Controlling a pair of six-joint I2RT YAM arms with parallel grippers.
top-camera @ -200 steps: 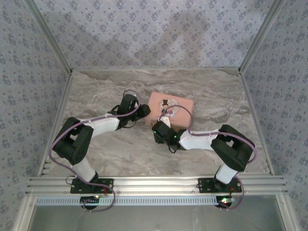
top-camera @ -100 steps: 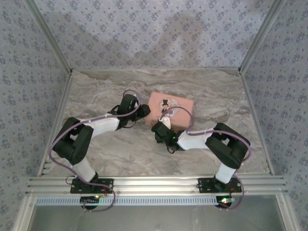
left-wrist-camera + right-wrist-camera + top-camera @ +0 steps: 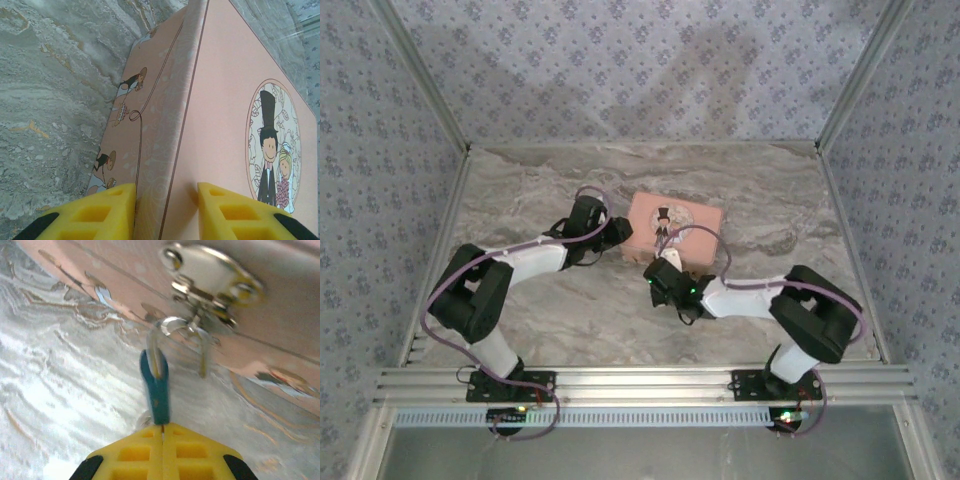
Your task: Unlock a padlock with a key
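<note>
The small blue-bodied padlock [image 3: 155, 385], hung by its silvery shackle from the pink rectangular tin's [image 3: 220, 100] chrome hasp [image 3: 212, 277], is pinched at its lower end by the right gripper [image 3: 162, 432], jaws fully closed; the tin's corner sits unclamped between the left gripper's [image 3: 165, 210] yellow fingers [image 3: 95, 212].

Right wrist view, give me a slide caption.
Right gripper shut on the blue padlock hanging from the pink tin's clasp.

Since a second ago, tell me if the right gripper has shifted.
Yes. In the top view the right gripper has drawn back from the pink tin, toward the near edge.

soft even overhead light, right wrist view blurred (glare on the marble), left wrist sharp
</note>
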